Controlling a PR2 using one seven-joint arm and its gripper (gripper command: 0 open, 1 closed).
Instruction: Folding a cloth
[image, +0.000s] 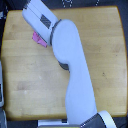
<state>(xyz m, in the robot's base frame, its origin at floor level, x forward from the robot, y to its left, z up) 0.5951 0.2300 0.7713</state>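
A: Seen from overhead, a white arm (75, 75) stretches across a wooden table (105, 45), entering at the frame's 6 o'clock edge and reaching toward 11 o'clock.

B: And the cloth (39, 39)?

A: Only a small pink patch of it shows, lying on the table at about 10 o'clock from the centre, pressed up against the exterior view's left side of the arm. The rest of it is hidden beneath the arm.

B: What is the tool (34, 11) doing?

A: It sits near the top edge, at 11 o'clock, a pale boxy end with a dark grey panel (46, 21) just behind it. The picture is too blurred to make out its fingers, so I cannot tell whether they are parted or closed, or whether they grip anything.

B: Does the tool touch the cloth?

A: That cannot be told either; the pink patch lies lower than the tool's end, beside the tool's body.

B: Anything else in view?

A: A grey object (1, 92) at the 9 o'clock edge, cut off and unclear.
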